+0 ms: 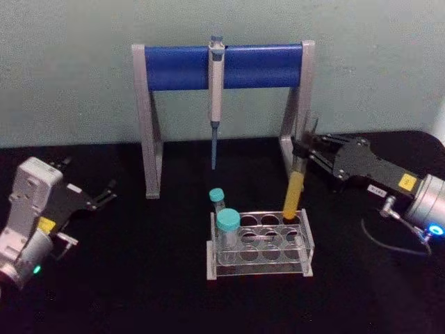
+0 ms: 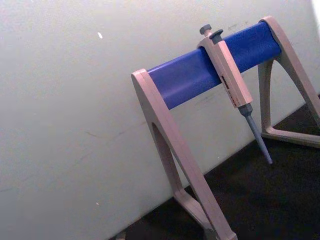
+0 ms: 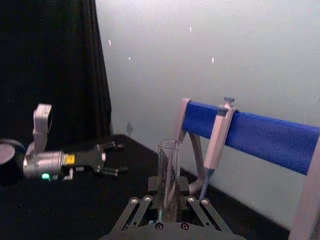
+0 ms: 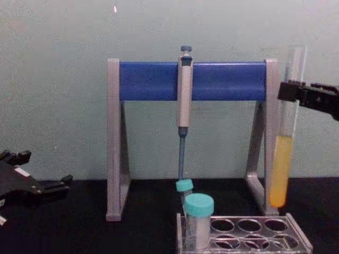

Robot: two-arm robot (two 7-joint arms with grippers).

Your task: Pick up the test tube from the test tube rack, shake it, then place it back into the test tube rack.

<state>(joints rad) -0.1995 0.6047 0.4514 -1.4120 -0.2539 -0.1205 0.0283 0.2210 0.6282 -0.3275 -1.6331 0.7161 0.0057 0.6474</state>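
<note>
The test tube (image 1: 293,195) is a thin clear glass tube with yellow-orange liquid in its lower part. My right gripper (image 1: 304,149) is shut on its upper part and holds it upright. In the chest view the test tube (image 4: 280,169) hangs with its round bottom just above the back right corner of the test tube rack (image 4: 297,235), under the right gripper (image 4: 290,92). The right wrist view looks up the open-topped test tube (image 3: 168,165) between the gripper's fingers (image 3: 135,205). The test tube rack (image 1: 306,259) is low clear plastic. My left gripper (image 1: 89,177) rests open at the far left.
A grey-and-blue pipette stand (image 1: 222,66) stands behind the rack with a pipette (image 1: 215,90) hanging from its bar. A wide teal-capped tube (image 1: 227,223) and a thin teal-capped tube (image 1: 217,197) sit in the rack's left end. The table is black.
</note>
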